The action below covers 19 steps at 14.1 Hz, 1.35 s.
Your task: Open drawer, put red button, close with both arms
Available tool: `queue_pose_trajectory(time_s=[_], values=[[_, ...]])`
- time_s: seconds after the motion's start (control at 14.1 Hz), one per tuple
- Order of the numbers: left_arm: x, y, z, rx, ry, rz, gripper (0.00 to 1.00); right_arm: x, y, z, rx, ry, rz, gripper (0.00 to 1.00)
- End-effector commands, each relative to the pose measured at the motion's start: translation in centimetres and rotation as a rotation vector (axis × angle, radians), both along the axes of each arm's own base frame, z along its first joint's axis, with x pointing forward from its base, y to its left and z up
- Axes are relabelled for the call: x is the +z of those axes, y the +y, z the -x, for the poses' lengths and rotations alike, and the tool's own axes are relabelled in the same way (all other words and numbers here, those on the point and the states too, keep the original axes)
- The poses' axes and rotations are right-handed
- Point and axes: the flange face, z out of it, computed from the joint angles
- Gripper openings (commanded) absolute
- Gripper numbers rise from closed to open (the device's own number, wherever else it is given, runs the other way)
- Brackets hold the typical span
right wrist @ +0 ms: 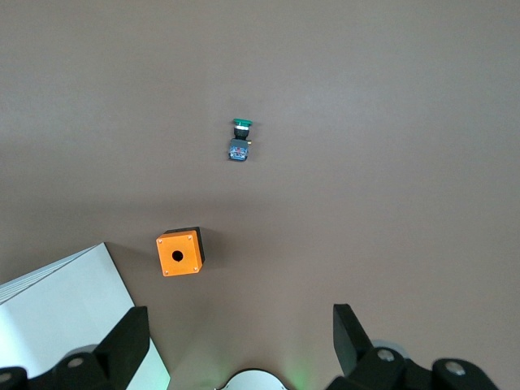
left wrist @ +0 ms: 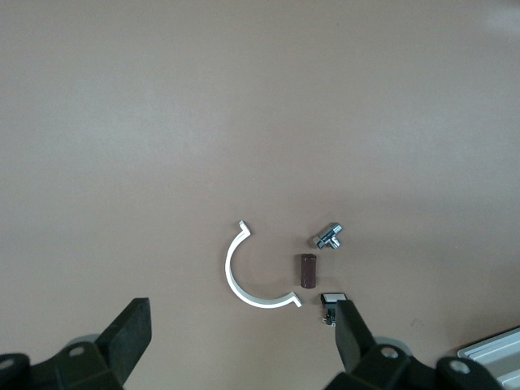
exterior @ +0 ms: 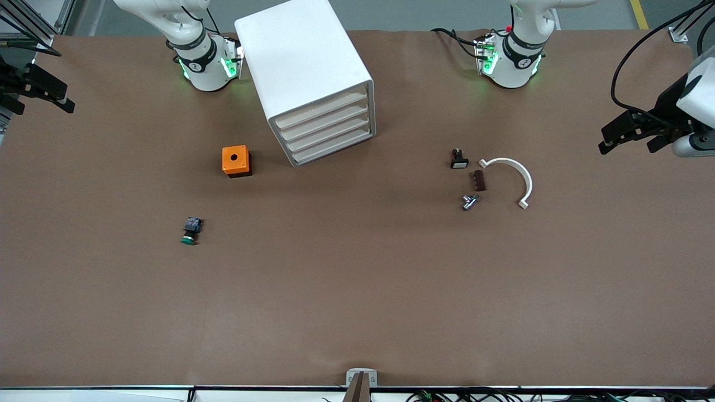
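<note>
No red button shows in any view. The white drawer cabinet (exterior: 313, 72) stands between the arm bases with all its drawers shut; it also shows in the right wrist view (right wrist: 65, 301). My left gripper (exterior: 625, 145) is open and empty, up in the air at the left arm's end of the table. In the left wrist view (left wrist: 244, 325) its jaws stand wide apart above a few small things on the table. My right gripper (exterior: 66, 97) is open and empty, up in the air at the right arm's end; it also shows in the right wrist view (right wrist: 240, 333).
A green-capped button (exterior: 191, 231) (right wrist: 239, 140) lies near an orange box (exterior: 236, 161) (right wrist: 179, 252). Toward the left arm's end lie a white curved bracket (exterior: 511, 178) (left wrist: 244, 280), a brown block (exterior: 479, 180), a metal fitting (exterior: 470, 201) and a white-capped button (exterior: 458, 159).
</note>
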Motion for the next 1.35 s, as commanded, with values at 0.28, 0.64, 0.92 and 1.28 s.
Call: queue_pose_trajectory(time_s=[0.28, 0.64, 0.92, 1.28], values=[[-0.27, 0.12, -0.79, 0.000, 0.021, -0.027, 1.00, 0.35, 0.00, 0.79, -0.005, -0.002, 0.005, 1.00], [-0.27, 0.12, -0.79, 0.006, 0.021, -0.026, 1.00, 0.10, 0.00, 0.74, -0.005, 0.008, 0.005, 1.00], [0.08, 0.04, -0.85, 0.008, 0.013, -0.026, 1.00, -0.12, -0.01, 0.39, -0.005, -0.002, 0.006, 1.00], [0.15, 0.04, -0.85, 0.009, 0.012, -0.026, 1.00, -0.01, 0.14, 0.15, -0.002, -0.022, 0.006, 1.00]])
